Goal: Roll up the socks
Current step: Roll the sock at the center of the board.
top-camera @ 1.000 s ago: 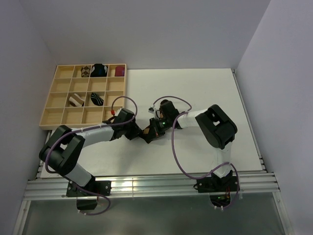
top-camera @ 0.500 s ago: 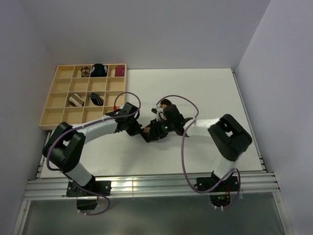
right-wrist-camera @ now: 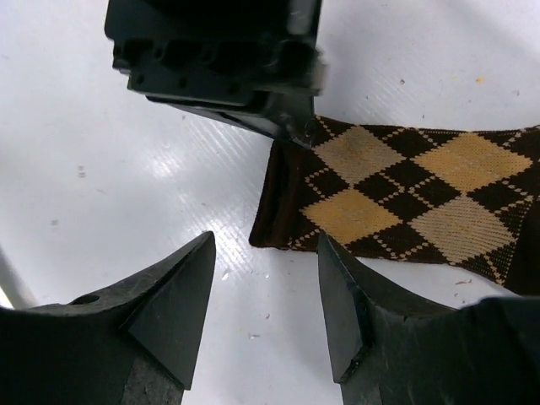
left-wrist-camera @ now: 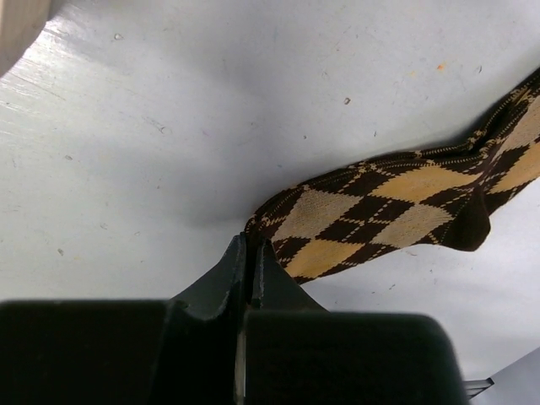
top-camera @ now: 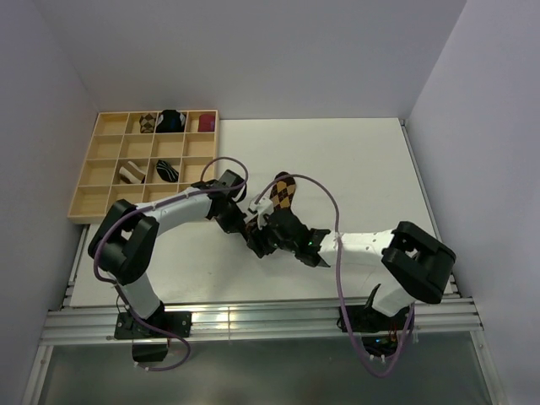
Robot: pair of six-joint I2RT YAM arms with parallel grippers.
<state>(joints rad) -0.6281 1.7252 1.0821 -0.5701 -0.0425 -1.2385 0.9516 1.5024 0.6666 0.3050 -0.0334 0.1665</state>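
Two stacked socks lie flat on our worktop [right-wrist-camera: 110,186]. We see the left pincer [left-wrist-camera: 247,246] pinching their cuff corner and the right pincer [right-wrist-camera: 264,253] spread over that end.

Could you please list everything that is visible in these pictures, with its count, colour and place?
argyle socks: two, stacked, brown and tan, on the table between the grippers
striped sock: one, brown and cream, in a tray compartment
black sock: one, thin white stripes, in the compartment beside the striped sock
rolled bundles: three, tray's far row: brown patterned bundle, black-and-blue bundle, maroon bundle
wooden tray: one, light wood, far left of the table
table: one, white
cables: purple, along both arms
left gripper: black, shut on the argyle socks' corner
right gripper: black, open, just off the socks' end
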